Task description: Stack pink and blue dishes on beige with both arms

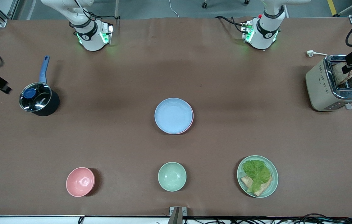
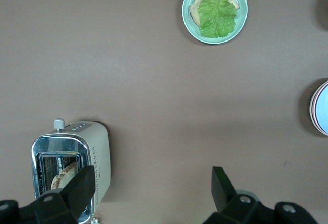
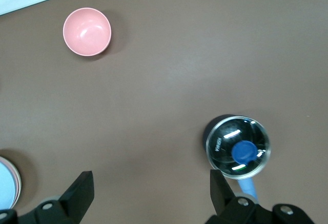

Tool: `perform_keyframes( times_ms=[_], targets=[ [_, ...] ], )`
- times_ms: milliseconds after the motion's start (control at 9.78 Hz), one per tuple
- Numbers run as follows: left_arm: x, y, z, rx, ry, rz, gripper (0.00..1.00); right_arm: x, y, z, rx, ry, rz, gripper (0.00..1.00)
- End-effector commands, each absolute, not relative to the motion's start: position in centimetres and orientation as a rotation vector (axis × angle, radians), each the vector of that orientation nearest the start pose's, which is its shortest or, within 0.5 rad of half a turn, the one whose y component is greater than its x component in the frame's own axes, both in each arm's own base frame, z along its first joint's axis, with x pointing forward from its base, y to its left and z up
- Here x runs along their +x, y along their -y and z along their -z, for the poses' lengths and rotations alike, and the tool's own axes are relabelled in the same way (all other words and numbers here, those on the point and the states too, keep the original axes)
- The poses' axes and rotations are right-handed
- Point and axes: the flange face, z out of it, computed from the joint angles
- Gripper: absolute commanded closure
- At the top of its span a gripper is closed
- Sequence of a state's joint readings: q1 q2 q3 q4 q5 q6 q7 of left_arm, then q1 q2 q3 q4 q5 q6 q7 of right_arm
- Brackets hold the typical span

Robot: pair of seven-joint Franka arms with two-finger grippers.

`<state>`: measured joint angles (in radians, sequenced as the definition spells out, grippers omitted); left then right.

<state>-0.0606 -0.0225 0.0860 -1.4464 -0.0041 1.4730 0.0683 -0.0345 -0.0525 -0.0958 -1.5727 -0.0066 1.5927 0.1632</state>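
1. Front view: the blue plate (image 1: pixel 173 115) is lying at the middle of the table (image 1: pixel 256 140) on top of the pink plate (image 1: pixel 191 122), of which only a thin rim is peeking out; nothing beige is showing beneath them. A pink bowl (image 1: pixel 80 181), a mint bowl (image 1: pixel 172 176) and a mint plate with lettuce and bread (image 1: pixel 257 176) are sitting in a row along the table edge nearest the camera. A lidded saucepan (image 1: pixel 38 99) is standing by the edge at the right arm's end, a toaster (image 1: pixel 334 83) by the edge at the left arm's end. The left arm is waiting and the right arm is moving, both held up high.

2. Left wrist view: the left gripper (image 2: pixel 151 193) is hanging over bare table beside the toaster (image 2: pixel 72 170), its fingers (image 2: pixel 221 183) spread wide with nothing between them. The lettuce plate (image 2: pixel 214 11) and the rim of the stacked blue plate (image 2: pixel 323 108) are showing.

3. Right wrist view: the right gripper (image 3: pixel 151 192) is hanging over bare table beside the saucepan (image 3: pixel 238 146), its fingers (image 3: pixel 81 189) likewise spread wide and empty. The pink bowl (image 3: pixel 86 31) and an edge of the blue plate (image 3: pixel 7 190) are showing.
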Motion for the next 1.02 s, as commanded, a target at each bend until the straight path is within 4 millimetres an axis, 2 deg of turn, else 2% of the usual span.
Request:
perform_keyframes(
  times_ms=[0, 102, 614, 920],
  targets=[
    [53.7, -1.4, -67.1, -3.144, -0.056, 0.015, 0.00, 53.4, 7.1, -68.6, -3.121, -0.389, 0.089, 0.00],
    [53.7, -1.2, -66.9, -3.144, -0.058, 0.005, 0.00, 54.2, 7.0, -68.5, -3.126, -0.360, 0.092, 0.00],
    [53.5, -1.4, -66.4, -3.151, -0.011, -0.017, 0.00, 53.9, 6.7, -68.3, -3.129, -0.272, 0.063, 0.00],
    [53.5, 0.1, -66.4, -3.145, -0.049, -0.017, 0.00, 53.9, 6.3, -68.2, -3.134, -0.256, 0.051, 0.00]
  ],
)
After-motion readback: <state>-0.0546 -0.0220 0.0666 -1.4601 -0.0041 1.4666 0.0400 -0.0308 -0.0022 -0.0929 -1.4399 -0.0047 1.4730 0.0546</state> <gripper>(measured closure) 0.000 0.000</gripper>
